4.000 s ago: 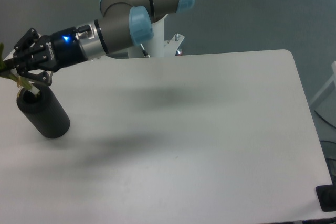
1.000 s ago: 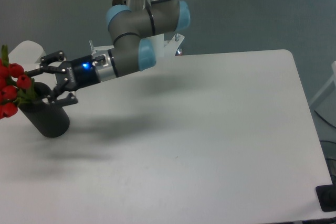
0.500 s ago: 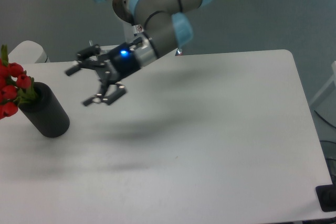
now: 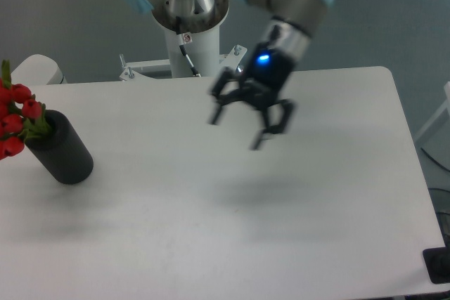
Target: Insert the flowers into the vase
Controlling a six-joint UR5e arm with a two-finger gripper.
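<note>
The hand (image 4: 247,121) is hanging above the middle of the surface (image 4: 232,244), its fingers spread apart and gripping nothing; it is blurred, so finer detail is not showing. Nothing is lying under or beside it. The vase (image 4: 62,148) is standing well apart from it, far off toward the picture's left edge, near the surface's corner. Its long axis is leaning in this view, with the mouth up and to the left. The flowers (image 4: 15,123) are already sitting in that mouth, red buds fanning leftward and partly cut off by the frame edge. Judging by this, the insertion is looking complete, and no further approach seems needed.
</note>
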